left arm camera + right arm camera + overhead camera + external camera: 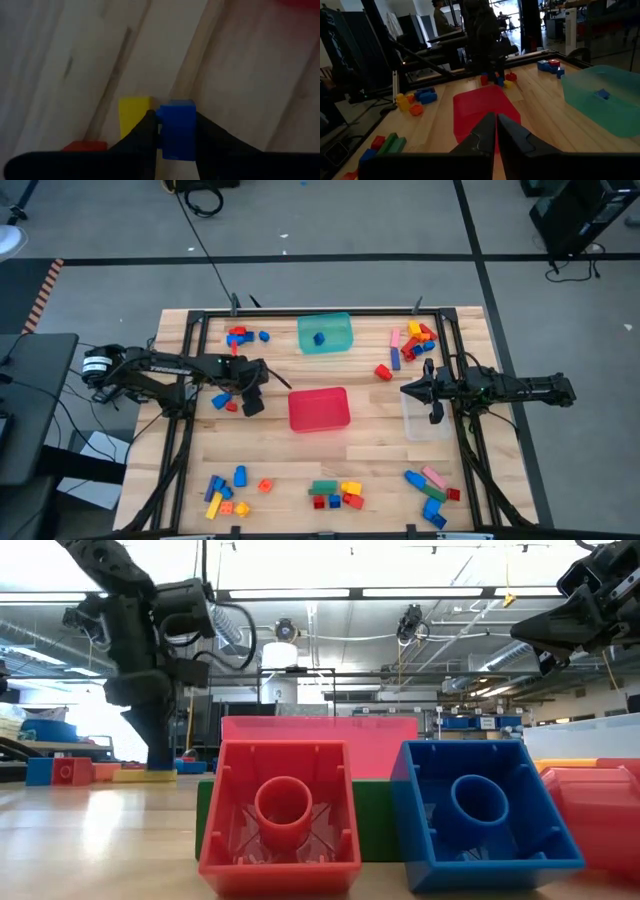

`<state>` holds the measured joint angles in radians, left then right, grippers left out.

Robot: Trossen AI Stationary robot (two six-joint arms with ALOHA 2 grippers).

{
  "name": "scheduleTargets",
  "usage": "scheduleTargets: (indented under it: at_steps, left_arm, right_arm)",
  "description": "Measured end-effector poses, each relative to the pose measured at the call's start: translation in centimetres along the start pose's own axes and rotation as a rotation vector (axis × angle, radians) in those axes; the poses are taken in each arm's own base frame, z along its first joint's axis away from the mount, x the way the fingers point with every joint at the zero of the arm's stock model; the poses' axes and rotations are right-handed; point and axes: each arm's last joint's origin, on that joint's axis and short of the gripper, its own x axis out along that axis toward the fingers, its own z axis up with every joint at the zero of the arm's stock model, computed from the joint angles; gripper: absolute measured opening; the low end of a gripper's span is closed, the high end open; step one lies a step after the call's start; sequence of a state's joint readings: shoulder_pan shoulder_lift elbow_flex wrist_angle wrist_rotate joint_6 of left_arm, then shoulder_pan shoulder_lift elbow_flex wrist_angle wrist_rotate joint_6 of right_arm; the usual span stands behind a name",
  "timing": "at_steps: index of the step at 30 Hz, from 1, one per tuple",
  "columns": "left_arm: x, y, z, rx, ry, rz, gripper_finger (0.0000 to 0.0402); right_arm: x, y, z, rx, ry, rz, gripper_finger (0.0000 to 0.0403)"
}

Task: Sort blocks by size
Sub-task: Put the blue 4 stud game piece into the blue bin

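My left gripper [250, 400] points down at the table's left middle, left of the red tub [318, 408], and is shut on a small blue block [178, 117]. A yellow block [134, 114] and a red block [85, 146] lie on the wood right beside it. In the low view its fingers [160, 752] reach down to table level. My right gripper [408, 390] is shut and empty, hovering above the clear tub [428, 420] and pointing toward the table's left edge. More blocks lie in groups near the table's corners. One blue block [320, 338] lies in the teal tub [325, 332]. My left gripper pinches the blue block by two opposite sides [163, 131], one finger on each side. The fingers come from above, pointing down. The block stands at table level beside the yellow block; whether it is lifted clear, I cannot tell.
Block groups lie at the far left [240, 336], far right [415, 340], near left [225, 492], near middle [335, 495] and near right [430, 490]. Large red [280, 815] and blue [480, 810] blocks fill the low view's foreground. Bare wood lies between the tubs and the near groups.
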<state>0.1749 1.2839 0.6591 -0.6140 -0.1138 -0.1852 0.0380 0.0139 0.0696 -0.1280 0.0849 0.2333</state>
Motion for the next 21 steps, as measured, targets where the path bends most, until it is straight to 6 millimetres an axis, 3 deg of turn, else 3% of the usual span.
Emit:
scheduleTargets:
  at_steps: [9,14,21]
  left_arm:
    - [-4.0,-0.1,4.5,-0.013,-0.163,-0.017,0.0095]
    - [-6.5,1.5,7.6,-0.079,-0.272,0.012,0.0095]
    - [-6.2,4.4,13.6,-0.105,-0.291,0.048,0.0095]
  right_arm:
    - [0.0,0.0,0.0,0.000,0.000,0.000,0.0028]
    - [0.0,0.0,0.0,0.000,0.000,0.000,0.0028]
    - [0.0,0.0,0.0,0.000,0.000,0.000,0.0032]
